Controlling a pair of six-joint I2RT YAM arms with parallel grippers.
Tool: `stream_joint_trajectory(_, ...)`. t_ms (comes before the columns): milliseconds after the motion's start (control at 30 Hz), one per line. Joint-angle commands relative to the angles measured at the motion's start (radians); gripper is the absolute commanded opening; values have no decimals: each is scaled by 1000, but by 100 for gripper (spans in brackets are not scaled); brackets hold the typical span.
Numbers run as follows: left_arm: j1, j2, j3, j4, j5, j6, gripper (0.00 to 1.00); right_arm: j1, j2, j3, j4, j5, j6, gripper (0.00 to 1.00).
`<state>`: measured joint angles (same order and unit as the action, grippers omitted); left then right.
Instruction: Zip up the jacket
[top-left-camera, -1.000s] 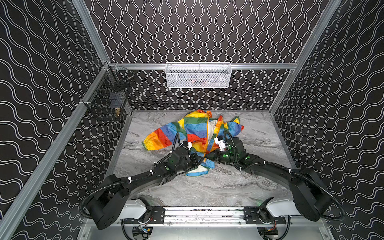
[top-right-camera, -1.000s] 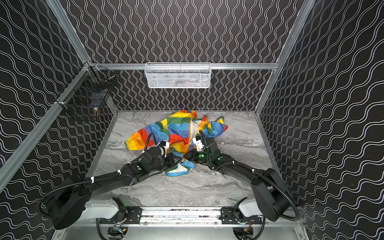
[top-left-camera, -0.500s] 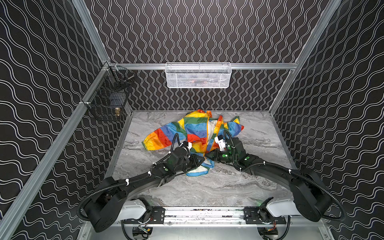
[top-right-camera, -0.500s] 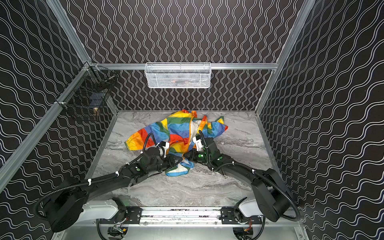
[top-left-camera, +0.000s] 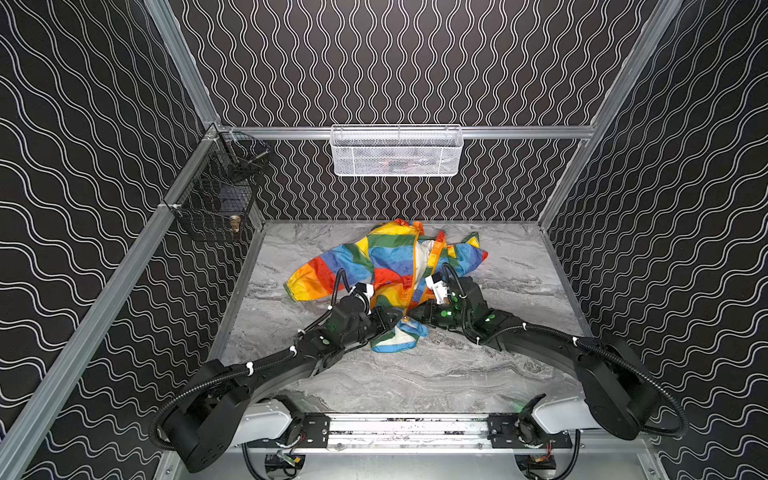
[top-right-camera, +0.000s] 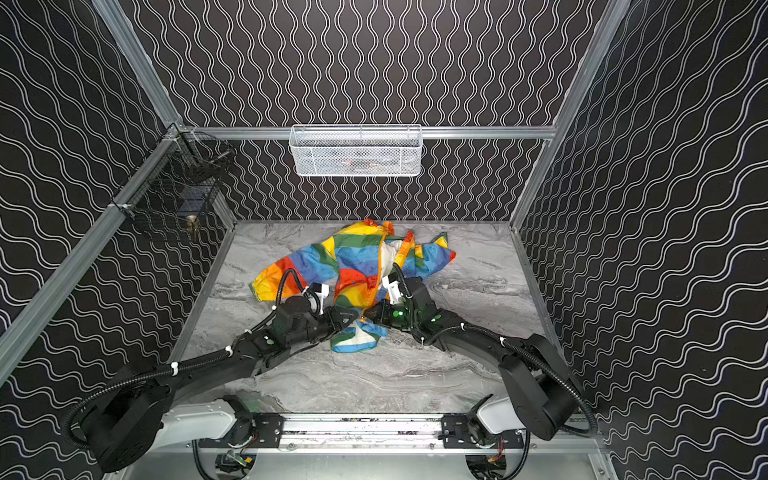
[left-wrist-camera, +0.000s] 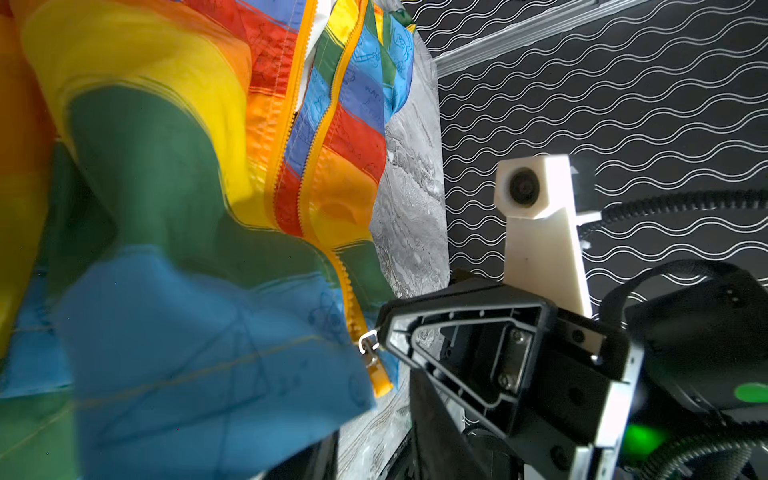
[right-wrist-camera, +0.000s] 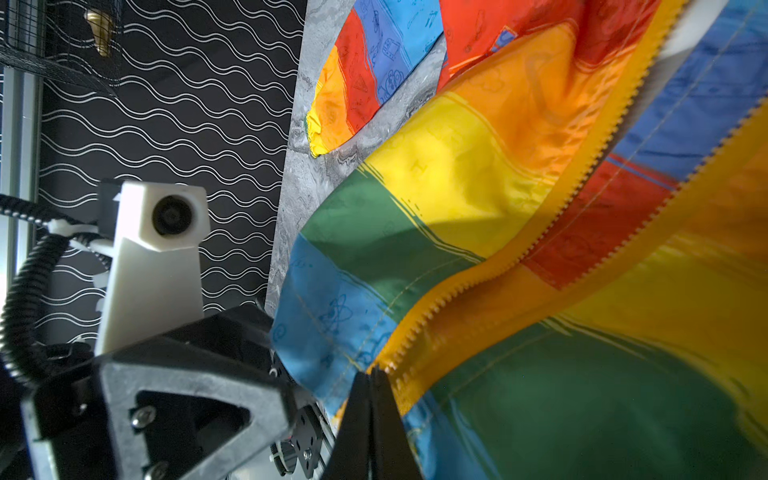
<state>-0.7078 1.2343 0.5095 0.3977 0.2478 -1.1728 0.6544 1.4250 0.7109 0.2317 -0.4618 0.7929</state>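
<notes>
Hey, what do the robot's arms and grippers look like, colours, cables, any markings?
The left arm and right arm are matte black with white bases on a metal rail. Black ribbed cable runs along each, tied with white zip ties. Green lights glow on the joints. The left gripper and right gripper have black, triangular open-frame fingers, each with a white camera mount.

**Jacket** (top-left-camera: 386, 266): a thin, glossy garment in broad red, orange, yellow, green and blue stripes. It lay crumpled at the centre of both top views, on the grey marbled worktop (top-left-camera: 415, 374). One sleeve (top-left-camera: 320, 276) stretched toward the left of the frame, and the other sleeve (top-left-camera: 469, 253) was bunched at the right. The orange zipper (top-left-camera: 412, 282) ran down the front. It was closed only along its lowest stretch, near the metal pull (left-wrist-camera: 368, 343). Higher up the two halves gaped over white lining (top-left-camera: 424, 257). The blue hem (top-left-camera: 397, 336) lay folded at the lower edge.
</notes>
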Motion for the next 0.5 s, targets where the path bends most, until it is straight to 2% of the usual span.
stream_joint_trajectory(0, 4, 7, -5, 47, 6, -9, 31, 4, -3, 2, 37, 2, 4, 0)
stream_joint_trajectory(333, 5, 33, -12, 93, 25, -18, 28, 5, -11, -4, 37, 8, 5, 0)
stream_joint_trajectory(467, 5, 41, -13, 106, 30, -23, 18, 6, -15, -14, 46, 11, 9, 0)
